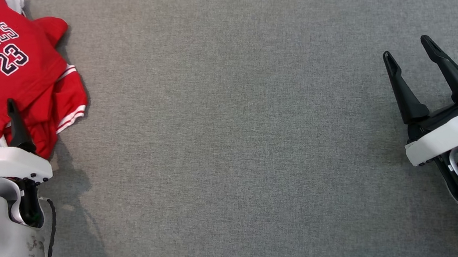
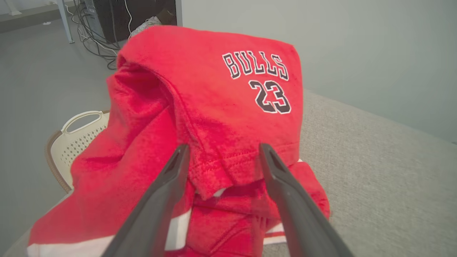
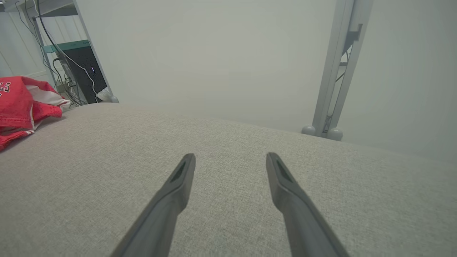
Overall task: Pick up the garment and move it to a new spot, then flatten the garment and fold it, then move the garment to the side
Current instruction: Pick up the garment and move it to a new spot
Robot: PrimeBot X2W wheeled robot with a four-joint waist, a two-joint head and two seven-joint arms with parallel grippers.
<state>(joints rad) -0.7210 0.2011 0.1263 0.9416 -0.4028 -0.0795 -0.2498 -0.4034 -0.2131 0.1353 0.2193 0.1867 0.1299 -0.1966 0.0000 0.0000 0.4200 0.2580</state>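
The left jaws stand wide open with nothing held, their dark fingers (image 2: 160, 207) spread to either side of a hemmed fold of the red garment (image 2: 214, 107) (whether they touch the cloth I cannot tell). The right jaws are likewise fully apart and empty, fingers (image 1: 403, 92) over bare grey worktop (image 1: 235, 145), well apart from the garment. That garment, lettered BULLS 23, lies crumpled at the worktop's far left corner, a pale perforated basket (image 2: 76, 139) showing just past it.
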